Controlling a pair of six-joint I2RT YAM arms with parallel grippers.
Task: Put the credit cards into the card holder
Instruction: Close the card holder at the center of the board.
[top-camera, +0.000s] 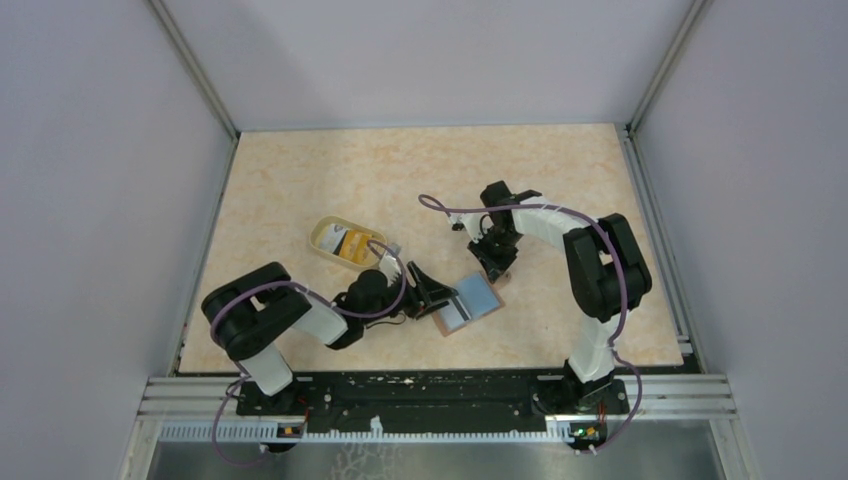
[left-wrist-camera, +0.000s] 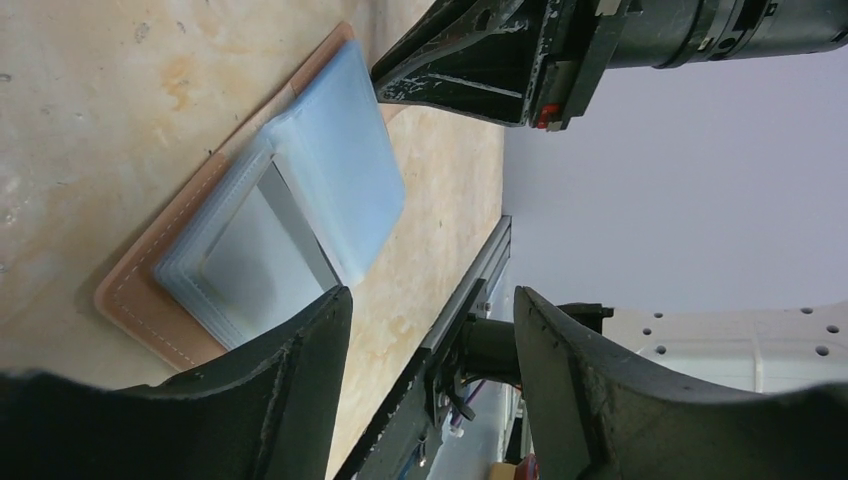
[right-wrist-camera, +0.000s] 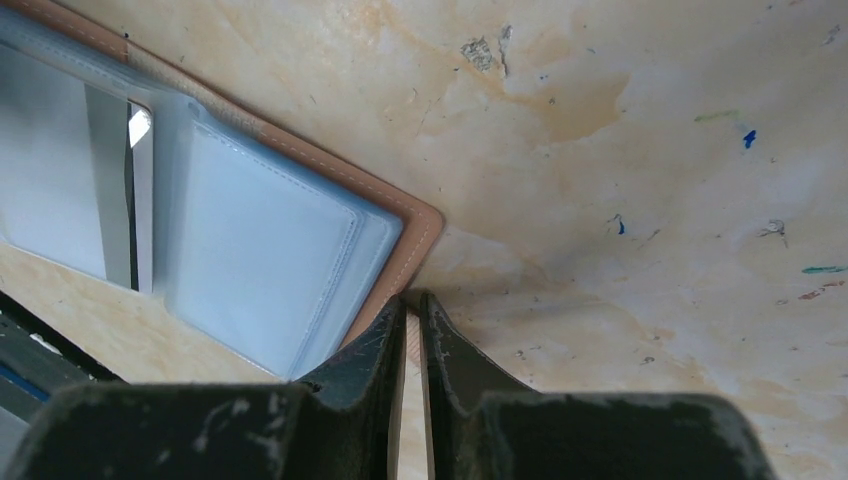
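Card holder lies open on the bench; right tool pinches its edge, left tool stands open beside it.

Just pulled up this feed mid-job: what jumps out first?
The card holder lies open near the table's middle, light blue lining up, between the two arms. The right gripper is pinched shut on its brown edge, while the left gripper hangs open and empty beside it. Farther back on the left, an orange card sits in a yellowish tray.
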